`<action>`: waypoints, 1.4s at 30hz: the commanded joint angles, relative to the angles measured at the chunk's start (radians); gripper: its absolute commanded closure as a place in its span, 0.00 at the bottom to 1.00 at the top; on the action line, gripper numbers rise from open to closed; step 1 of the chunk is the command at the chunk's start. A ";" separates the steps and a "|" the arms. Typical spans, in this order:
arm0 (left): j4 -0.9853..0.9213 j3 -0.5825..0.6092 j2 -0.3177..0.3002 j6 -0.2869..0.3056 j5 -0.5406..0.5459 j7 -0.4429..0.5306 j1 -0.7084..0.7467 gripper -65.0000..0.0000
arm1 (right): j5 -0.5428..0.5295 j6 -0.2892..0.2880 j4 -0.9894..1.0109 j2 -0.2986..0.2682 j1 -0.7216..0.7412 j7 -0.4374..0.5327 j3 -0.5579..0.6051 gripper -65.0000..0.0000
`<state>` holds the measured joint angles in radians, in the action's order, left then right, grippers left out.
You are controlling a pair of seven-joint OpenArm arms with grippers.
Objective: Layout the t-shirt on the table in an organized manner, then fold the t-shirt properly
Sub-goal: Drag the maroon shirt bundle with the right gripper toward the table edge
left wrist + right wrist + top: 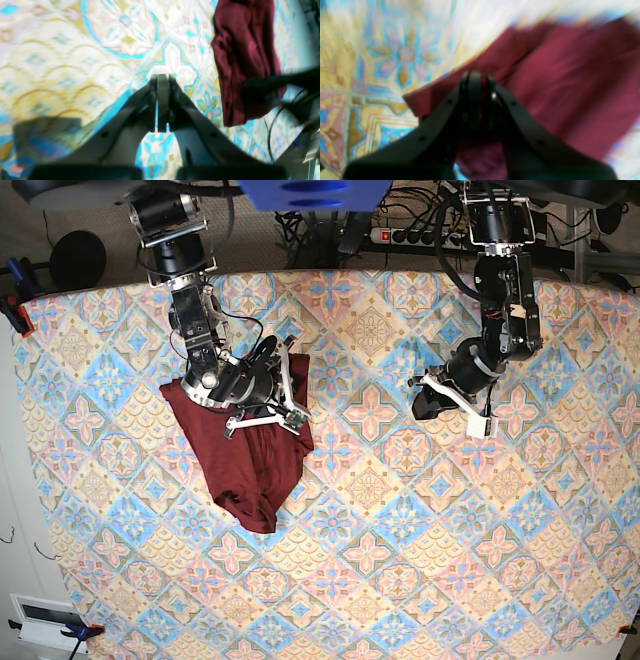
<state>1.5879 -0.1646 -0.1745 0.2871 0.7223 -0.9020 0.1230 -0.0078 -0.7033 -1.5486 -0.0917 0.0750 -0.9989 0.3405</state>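
The dark maroon t-shirt (250,460) lies bunched and creased on the left half of the patterned table (370,510). My right gripper (288,372) sits at the shirt's far right corner. In the right wrist view this gripper (477,75) is shut on the t-shirt (557,82), with red fabric showing between its jaws and the table (370,75) beside it. My left gripper (424,406) hovers over bare cloth right of centre, well apart from the shirt. The left wrist view shows that gripper (162,76) shut with nothing in it, and the t-shirt (245,50) at the upper right.
Cables and a power strip (400,235) lie beyond the table's far edge. Clamps (12,310) hold the cloth at the left edge. A thin black cable (268,135) hangs by the other arm (287,80) in the left wrist view.
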 commanded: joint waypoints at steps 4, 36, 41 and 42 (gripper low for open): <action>0.052 -0.010 -0.003 0.011 0.030 0.008 0.000 1.00 | -0.007 0.005 0.113 0.007 0.035 0.016 -0.005 0.94; 0.084 0.000 0.007 0.013 0.033 0.007 0.024 1.00 | -0.002 0.005 0.359 -0.168 0.187 0.107 -0.367 1.00; 0.142 0.001 0.007 0.013 0.046 0.007 0.040 1.00 | -0.004 0.005 0.231 -0.168 0.167 0.087 -0.361 1.00; 0.147 0.001 0.007 0.013 0.055 0.007 0.040 1.00 | -0.004 0.005 0.182 -0.168 0.144 0.064 -0.361 1.00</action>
<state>1.7184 -0.1623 -0.1631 0.2924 0.7658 -0.9115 0.1699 -0.0013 -0.7010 -1.3502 -0.2474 0.1974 -0.9535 -0.0151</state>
